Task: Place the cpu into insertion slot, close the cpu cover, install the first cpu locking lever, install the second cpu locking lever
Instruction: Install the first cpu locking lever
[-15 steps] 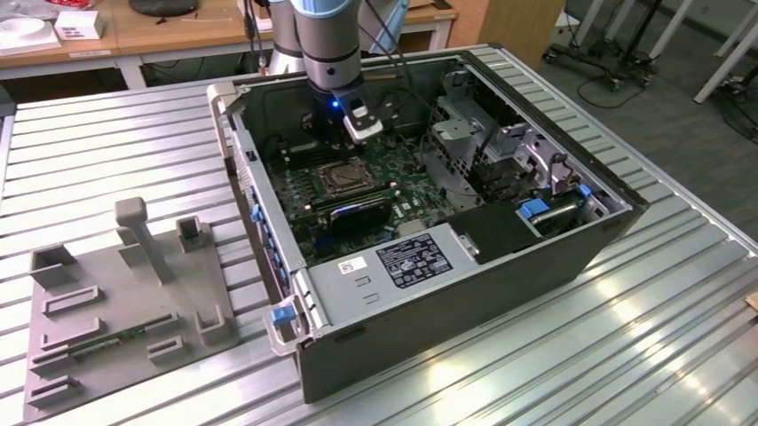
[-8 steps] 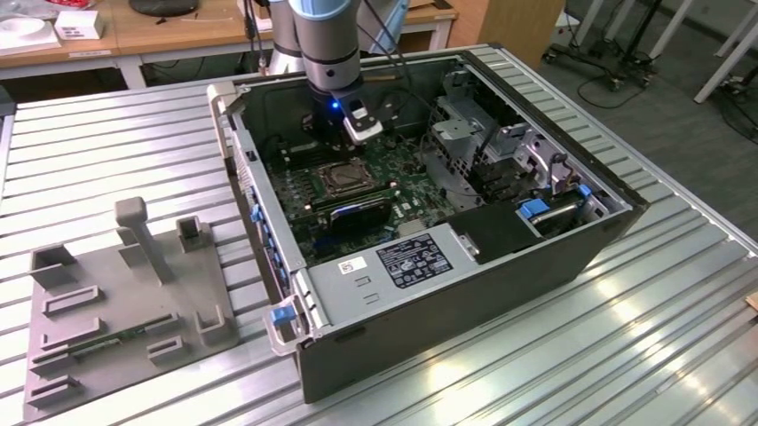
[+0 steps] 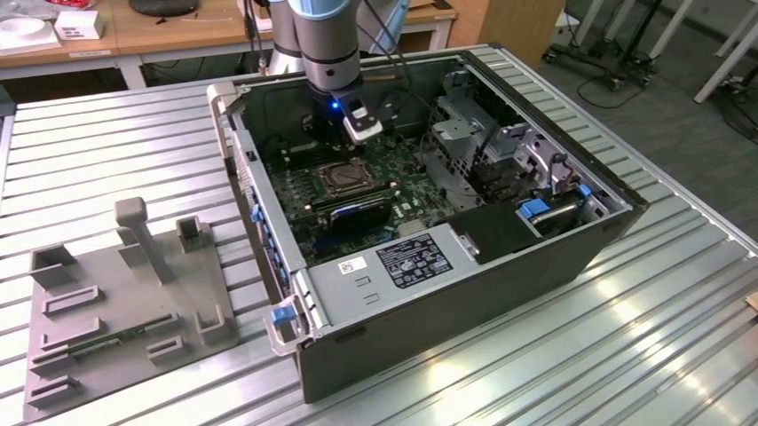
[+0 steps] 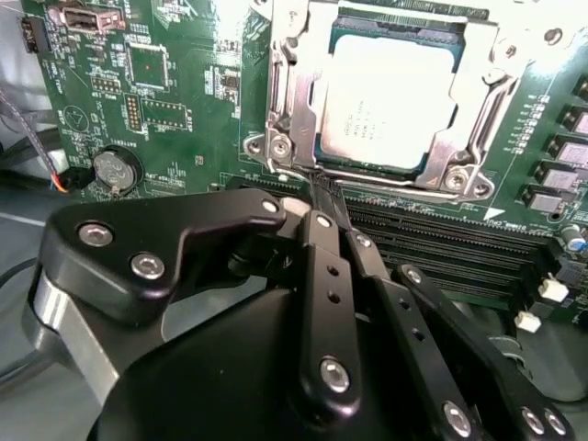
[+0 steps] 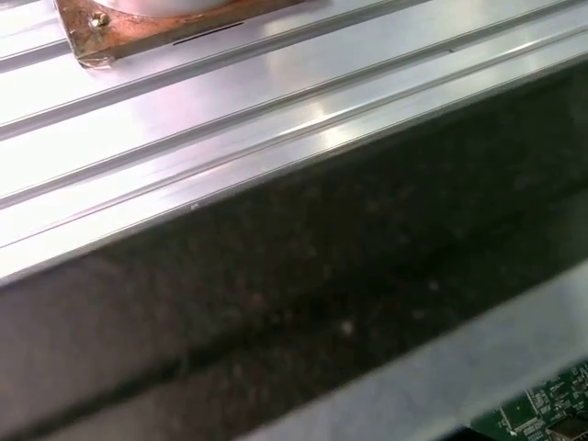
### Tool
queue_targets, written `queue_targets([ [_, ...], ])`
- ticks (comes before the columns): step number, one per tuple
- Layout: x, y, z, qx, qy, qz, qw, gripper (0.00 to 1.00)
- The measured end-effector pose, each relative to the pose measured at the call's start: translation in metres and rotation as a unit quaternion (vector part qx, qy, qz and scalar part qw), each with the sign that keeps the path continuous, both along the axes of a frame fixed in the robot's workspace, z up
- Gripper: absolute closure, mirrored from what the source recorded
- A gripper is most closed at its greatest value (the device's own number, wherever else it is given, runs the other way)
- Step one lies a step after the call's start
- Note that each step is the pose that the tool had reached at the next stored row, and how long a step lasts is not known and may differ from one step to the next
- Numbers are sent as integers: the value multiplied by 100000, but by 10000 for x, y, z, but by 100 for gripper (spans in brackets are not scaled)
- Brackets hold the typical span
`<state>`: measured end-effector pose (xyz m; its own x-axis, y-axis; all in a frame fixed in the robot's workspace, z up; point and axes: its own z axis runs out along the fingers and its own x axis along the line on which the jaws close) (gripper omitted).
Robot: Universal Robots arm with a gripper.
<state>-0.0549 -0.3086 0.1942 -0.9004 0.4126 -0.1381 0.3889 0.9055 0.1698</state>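
The small square cpu (image 4: 390, 101) with a flat grey metallic face sits seated in the insertion slot (image 4: 395, 32), the square dark socket, in the upper right of the second wrist view. The cpu cover (image 4: 289, 101), a thin silver metal frame plate with a central window, lies down around the chip, its corner screws visible. A thin locking lever (image 4: 323, 195) runs from the socket's lower-left corner toward the gripper.

The black gripper (image 4: 317, 213), fingers pressed together, is near this lever but holds nothing; contact cannot be confirmed. The socket lies directly beyond the fingertips.

In the exterior view, the gripper (image 3: 337, 120) hangs just above the socket (image 3: 340, 180) on the green motherboard (image 3: 403, 191) inside the open computer case (image 3: 474, 293).
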Motion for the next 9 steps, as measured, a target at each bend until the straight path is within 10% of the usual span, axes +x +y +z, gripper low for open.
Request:
queue_targets([
  [9,0,-2,56,9,-2,-1,100000,89],
])
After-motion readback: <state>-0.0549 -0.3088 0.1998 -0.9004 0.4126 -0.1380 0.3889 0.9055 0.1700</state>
